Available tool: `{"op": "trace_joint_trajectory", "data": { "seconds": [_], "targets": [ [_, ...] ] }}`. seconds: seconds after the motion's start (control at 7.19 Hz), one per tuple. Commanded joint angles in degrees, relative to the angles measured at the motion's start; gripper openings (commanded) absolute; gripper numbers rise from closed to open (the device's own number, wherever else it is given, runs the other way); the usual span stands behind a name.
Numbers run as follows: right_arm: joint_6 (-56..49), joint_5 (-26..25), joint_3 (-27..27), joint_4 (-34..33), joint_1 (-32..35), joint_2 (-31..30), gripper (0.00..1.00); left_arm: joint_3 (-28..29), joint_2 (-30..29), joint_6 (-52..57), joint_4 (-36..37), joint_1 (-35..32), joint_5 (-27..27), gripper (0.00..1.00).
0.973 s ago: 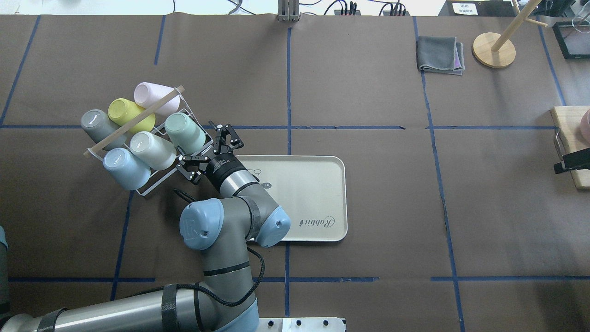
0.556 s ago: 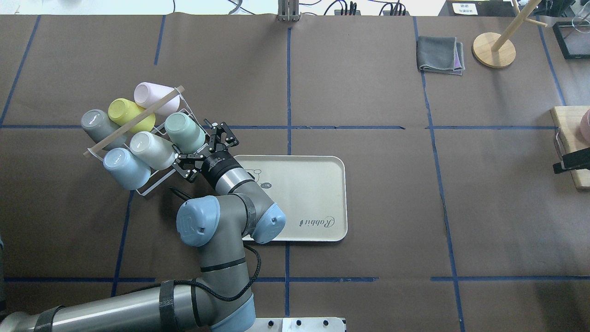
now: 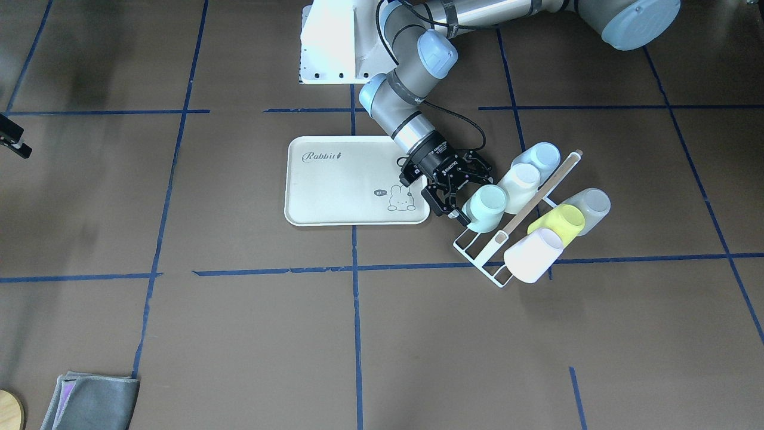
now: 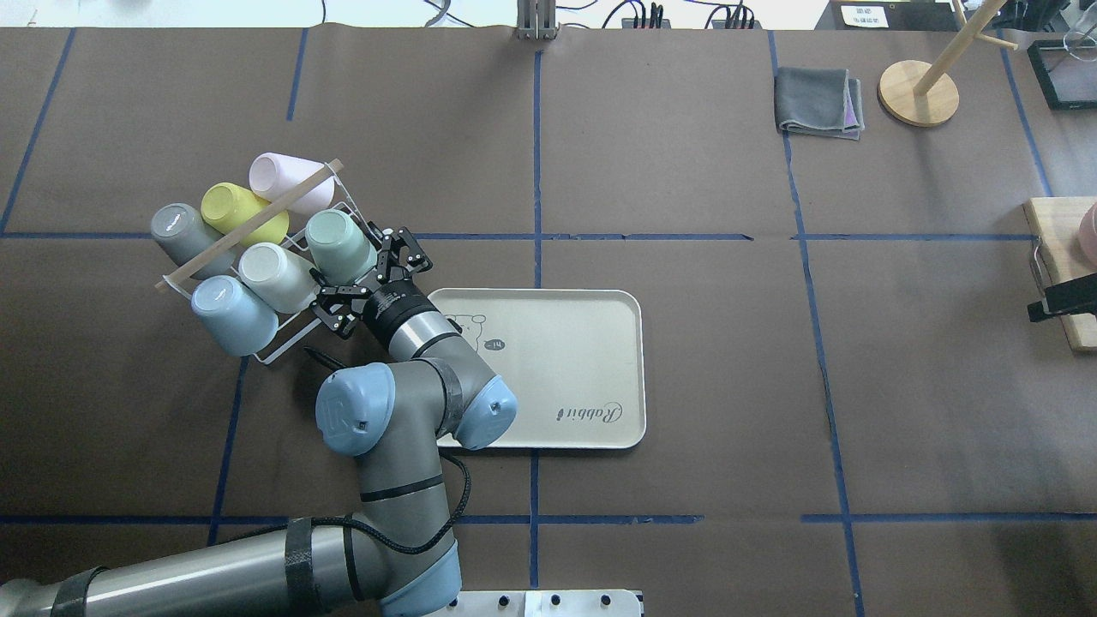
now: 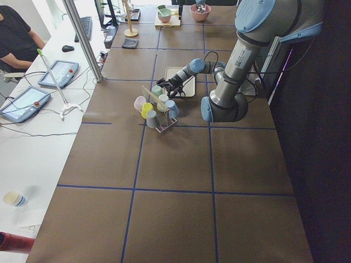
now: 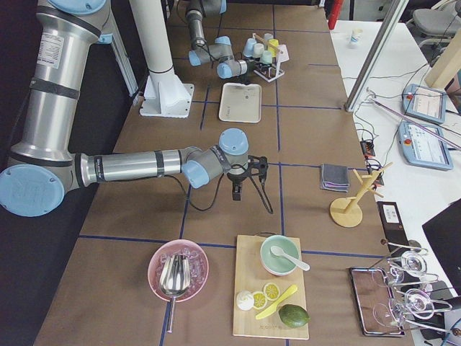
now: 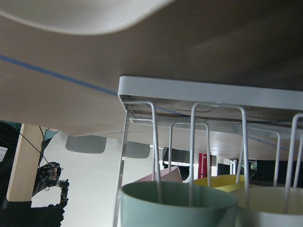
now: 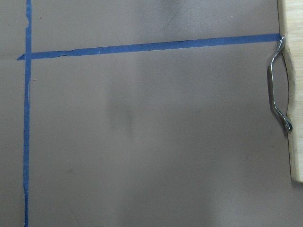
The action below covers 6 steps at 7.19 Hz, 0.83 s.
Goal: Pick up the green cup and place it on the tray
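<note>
The green cup (image 4: 341,244) lies tilted, mouth down, on a white wire rack (image 4: 276,350); it also shows in the front view (image 3: 486,207) and the left wrist view (image 7: 177,205). My left gripper (image 4: 353,272) is open, with one jaw on each side of the cup's mouth end, not closed on it; it also shows in the front view (image 3: 470,194). The cream tray (image 4: 566,343) lies flat just right of the rack, partly under my left arm. My right gripper (image 4: 1061,300) is far right near a wooden board; it is open.
The rack also holds a pinkish-white cup (image 4: 283,176), a yellow-green cup (image 4: 236,210), a grey cup (image 4: 180,231), a cream cup (image 4: 278,278) and a light blue cup (image 4: 231,313) under a wooden bar (image 4: 248,224). A grey cloth (image 4: 818,103) and a wooden stand (image 4: 919,92) are far right.
My left gripper has moved left and slightly up the view toward the rack, so its open jaws now straddle the green cup's mouth end. The right arm has not moved.
</note>
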Motion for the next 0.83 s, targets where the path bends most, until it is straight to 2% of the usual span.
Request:
{"op": "trace_joint_trajectory", "data": {
  "seconds": [0.0,0.7],
  "targets": [
    [0.09,0.5,0.0,0.02,0.0,0.02,1.0,0.07,0.38,0.22,-1.09,-0.09,0.0,0.99],
    [0.09,0.68,-0.09,-0.07,0.0,0.1,1.0,0.16,0.47,0.13,-1.27,-0.62,0.0,0.95]
  ]
}}
